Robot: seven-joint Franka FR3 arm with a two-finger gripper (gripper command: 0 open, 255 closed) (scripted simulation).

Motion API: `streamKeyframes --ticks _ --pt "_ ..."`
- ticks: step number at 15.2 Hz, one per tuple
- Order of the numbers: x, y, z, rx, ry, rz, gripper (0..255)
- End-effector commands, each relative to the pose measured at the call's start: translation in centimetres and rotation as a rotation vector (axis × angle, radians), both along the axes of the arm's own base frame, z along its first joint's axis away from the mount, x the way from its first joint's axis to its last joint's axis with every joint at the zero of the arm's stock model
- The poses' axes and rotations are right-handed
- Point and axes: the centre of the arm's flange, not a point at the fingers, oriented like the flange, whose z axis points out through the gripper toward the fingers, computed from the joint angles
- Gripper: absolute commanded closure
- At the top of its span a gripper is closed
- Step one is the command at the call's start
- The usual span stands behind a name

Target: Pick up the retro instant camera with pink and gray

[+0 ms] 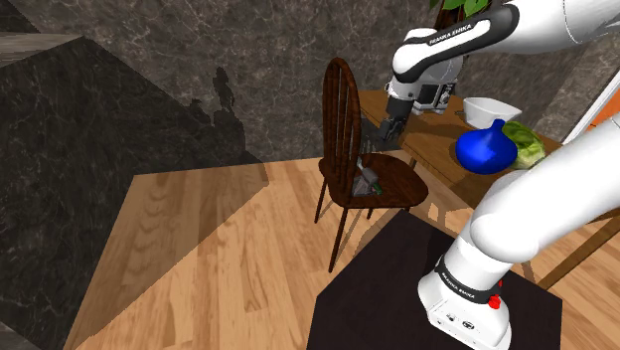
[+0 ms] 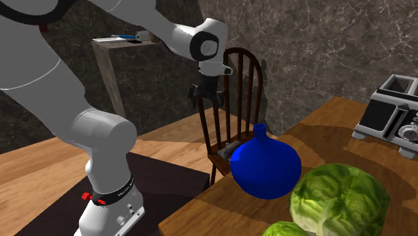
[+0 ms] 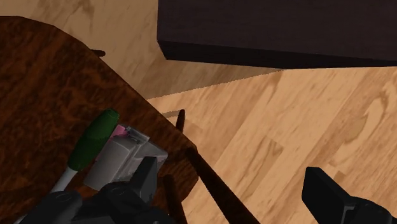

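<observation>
- Furthest to the shoulder view's left is a dark stone block, then the bare wooden floor point(image 1: 219, 239). Right of it stands the dark chair point(image 1: 339, 104).
- The camera point(image 3: 121, 156) lies on the chair's seat point(image 3: 44, 83), near the seat's edge. It is a grey body with a pink strip at one end. A green-handled screwdriver point(image 3: 94, 135) lies just beside it on the seat.
- The gripper point(image 1: 389, 128) hangs above the seat, up and to the shoulder view's right of the camera and not touching it. Its fingers point(image 3: 145, 178) stand wide apart and hold nothing.
- This is what the next move turns on. From the wrist, the gap between the fingers looks down past the seat's edge onto chair legs and floor. The camera sits outside that gap, beyond one finger and partly hidden by it.
- I judge the hand must slide sideways over the seat until the camera is centred, then come down.
- The camera's long side seems to run slantwise to the line between the fingers, but too much is covered for me to be sure. A small wrist turn may be needed.
- Further right, on the table point(image 1: 437, 149), are a blue vase point(image 1: 485, 147), a cabbage point(image 1: 529, 145) and a white bowl point(image 1: 490, 106), all well apart from the camera.
</observation>
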Motion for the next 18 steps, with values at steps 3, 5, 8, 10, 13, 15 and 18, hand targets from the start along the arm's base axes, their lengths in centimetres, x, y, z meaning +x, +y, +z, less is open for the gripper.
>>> streamKeyframes --ticks 3,5,8,10,13,15,18 --pt "1.4 -3.3 -4.2 0.027 0.000 -0.014 0" --pt "2.0 -4.9 -6.4 0.041 0.000 -0.022 0" --pt "2.9 -7.3 -9.8 0.063 0.001 -0.033 0" --pt "3.5 -8.8 -12.0 0.078 0.001 -0.040 0" --pt "4.4 -11.0 -15.5 0.099 0.002 -0.051 0" --pt "5.0 -12.5 -17.8 0.114 0.002 -0.058 0" --pt "5.1 -12.9 -19.5 0.118 0.002 -0.060 0"
